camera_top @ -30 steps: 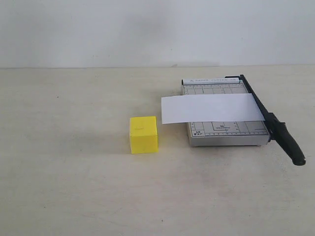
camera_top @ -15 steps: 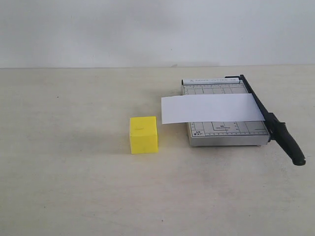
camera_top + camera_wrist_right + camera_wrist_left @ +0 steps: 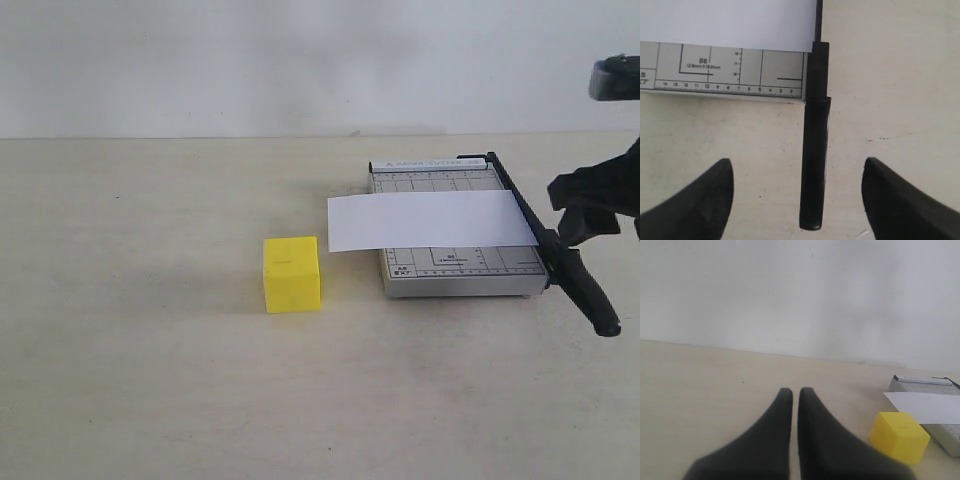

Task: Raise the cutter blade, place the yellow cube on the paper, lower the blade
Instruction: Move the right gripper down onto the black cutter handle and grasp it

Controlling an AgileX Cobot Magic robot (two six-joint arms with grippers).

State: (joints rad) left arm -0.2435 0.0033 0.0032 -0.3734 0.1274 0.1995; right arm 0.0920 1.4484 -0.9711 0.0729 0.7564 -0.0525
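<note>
The yellow cube [image 3: 291, 273] rests on the table left of the grey trimmer base [image 3: 455, 268]. The paper [image 3: 430, 220] lies across the base, its left end overhanging. The cutter blade [image 3: 582, 288] lies down along the base's right edge, its handle sticking out toward the front. My right gripper [image 3: 573, 213] hovers over that handle. In the right wrist view the right gripper [image 3: 797, 166] is open, and the blade handle [image 3: 815, 165] lies between the fingers, touching neither. My left gripper [image 3: 792, 390] is shut and empty, well left of the cube [image 3: 899, 436].
A white wall rises behind the far table edge [image 3: 200, 137]. The beige tabletop [image 3: 130, 330] stretches left and in front of the cube. The paper [image 3: 930, 407] and the trimmer's back corner [image 3: 917, 384] show at the edge of the left wrist view.
My right gripper has come into the exterior view from the right and now hangs over the blade handle. The cube, paper and blade have not moved.
</note>
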